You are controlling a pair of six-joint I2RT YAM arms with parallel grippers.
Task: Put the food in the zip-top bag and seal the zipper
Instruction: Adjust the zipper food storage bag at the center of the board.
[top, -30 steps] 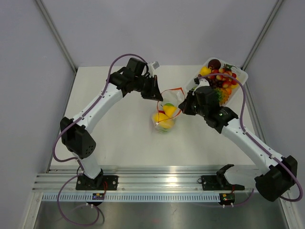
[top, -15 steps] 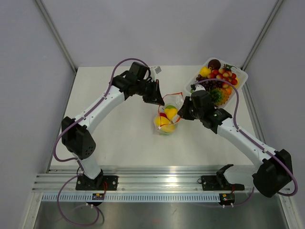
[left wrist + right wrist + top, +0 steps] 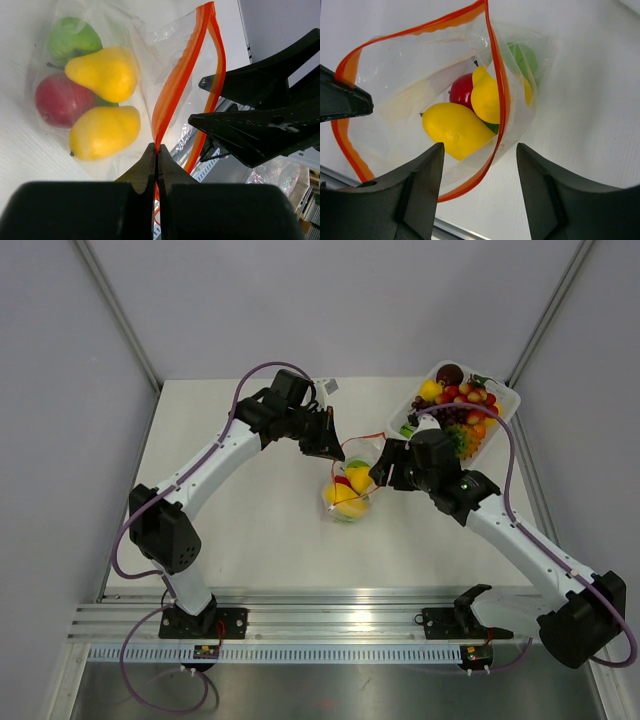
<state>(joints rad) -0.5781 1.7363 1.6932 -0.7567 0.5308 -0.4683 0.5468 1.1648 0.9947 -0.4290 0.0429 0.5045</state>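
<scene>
The clear zip-top bag (image 3: 349, 485) stands mid-table with its mouth open; two yellow pears (image 3: 457, 129), a red fruit (image 3: 461, 91) and a green one (image 3: 72, 37) lie inside. My left gripper (image 3: 157, 147) is shut on the orange-red zipper (image 3: 172, 95) at one side of the mouth. My right gripper (image 3: 480, 150) is open just above the mouth's other side, the zipper (image 3: 496, 95) running between its fingers, untouched. In the top view the left gripper (image 3: 333, 452) and the right gripper (image 3: 380, 470) flank the bag.
A white tray (image 3: 502, 397) at the back right holds several more mixed colourful toy fruits. A metal rail (image 3: 330, 620) runs along the table's near edge, by the arm bases.
My right gripper has let go of the bag's edge and opened wide. The bag shifted slightly toward the near side and its mouth now gapes.
</scene>
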